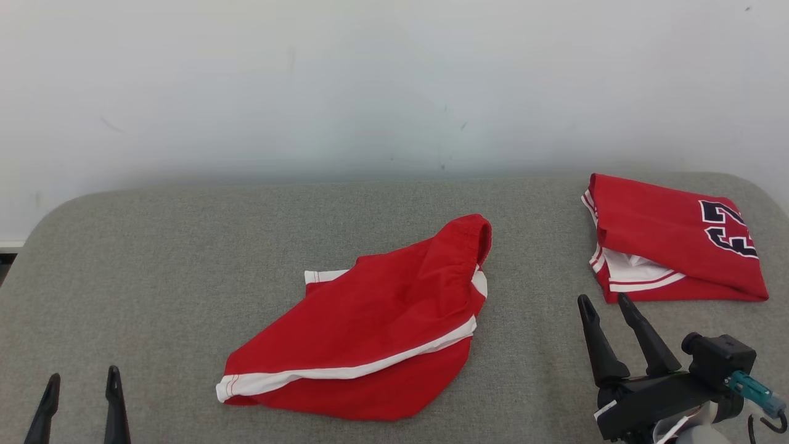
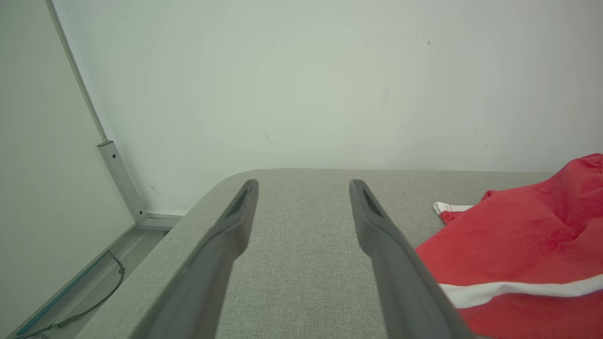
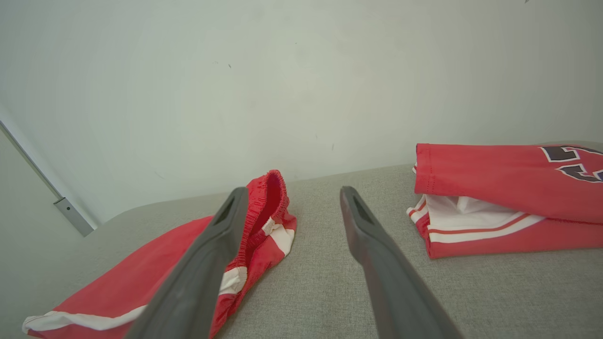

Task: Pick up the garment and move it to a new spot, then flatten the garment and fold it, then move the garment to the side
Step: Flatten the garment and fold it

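The garment (image 1: 376, 320) is a pair of red shorts with white stripes, lying crumpled at the middle of the grey table (image 1: 154, 259), its elastic waistband raised at the far right end. The same garment (image 2: 523, 245) lies to the right of my left fingers, and in the right wrist view the garment (image 3: 155, 268) lies to the left, partly behind the left finger. My left gripper (image 1: 80, 385) is open at the lower left, well clear of the shorts. My right gripper (image 1: 607, 305) is open at the lower right, between the shorts and a folded jersey, holding nothing.
A folded red jersey (image 1: 672, 240) with white trim and a dark number lies at the far right of the table; the same jersey (image 3: 504, 197) lies right of my right fingers. A white wall (image 1: 394, 80) stands behind the table. A metal strip (image 2: 120, 179) runs down the wall corner at left.
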### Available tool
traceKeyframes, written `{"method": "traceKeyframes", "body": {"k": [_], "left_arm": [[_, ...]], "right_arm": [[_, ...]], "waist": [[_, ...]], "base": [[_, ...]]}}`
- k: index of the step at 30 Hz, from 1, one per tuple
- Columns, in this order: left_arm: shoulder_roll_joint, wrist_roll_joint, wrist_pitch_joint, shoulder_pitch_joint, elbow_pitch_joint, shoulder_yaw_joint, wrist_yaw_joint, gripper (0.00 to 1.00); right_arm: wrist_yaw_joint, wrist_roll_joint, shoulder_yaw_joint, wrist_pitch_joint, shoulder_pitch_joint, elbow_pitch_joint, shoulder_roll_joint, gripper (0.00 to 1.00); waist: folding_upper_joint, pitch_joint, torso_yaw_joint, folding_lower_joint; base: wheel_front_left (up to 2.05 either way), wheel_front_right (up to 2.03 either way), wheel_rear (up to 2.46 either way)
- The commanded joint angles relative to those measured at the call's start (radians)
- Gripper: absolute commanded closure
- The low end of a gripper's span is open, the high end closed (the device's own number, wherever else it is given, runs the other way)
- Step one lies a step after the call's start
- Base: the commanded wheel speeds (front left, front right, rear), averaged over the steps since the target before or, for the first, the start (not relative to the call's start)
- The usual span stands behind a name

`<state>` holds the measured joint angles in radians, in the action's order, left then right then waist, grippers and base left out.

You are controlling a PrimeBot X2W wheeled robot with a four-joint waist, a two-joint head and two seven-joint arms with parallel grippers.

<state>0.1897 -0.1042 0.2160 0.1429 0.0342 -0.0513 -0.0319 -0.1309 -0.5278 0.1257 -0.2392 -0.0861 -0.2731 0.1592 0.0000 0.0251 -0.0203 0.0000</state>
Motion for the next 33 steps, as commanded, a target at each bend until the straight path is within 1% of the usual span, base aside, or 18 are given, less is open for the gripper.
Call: {"method": "traceKeyframes", "body": {"k": [1,18,33], "left_arm": [[0.007,-0.009,0.004,-0.011,-0.004,-0.001,-0.003,0.00],[0.014,-0.020,-0.005,-0.008,-0.005,0.008,-0.020,0.00],[0.022,-0.024,-0.012,-0.015,0.000,0.030,-0.016,0.00]], "right_arm": [[0.001,-0.007,0.001,-0.010,-0.011,-0.003,0.006,0.00],[0.001,0.021,0.011,-0.018,-0.020,-0.026,0.022,0.00],[0.001,0.056,0.012,-0.001,-0.020,-0.036,0.028,0.00]], "waist": [[0.0000,0.000,0.000,0.0000],[0.0000,0.004,0.001,0.0000],[0.0000,0.006,0.008,0.0000]], "base": [[0.00,0.00,0.00],[0.00,0.00,0.00],[0.00,0.00,0.00]]}}
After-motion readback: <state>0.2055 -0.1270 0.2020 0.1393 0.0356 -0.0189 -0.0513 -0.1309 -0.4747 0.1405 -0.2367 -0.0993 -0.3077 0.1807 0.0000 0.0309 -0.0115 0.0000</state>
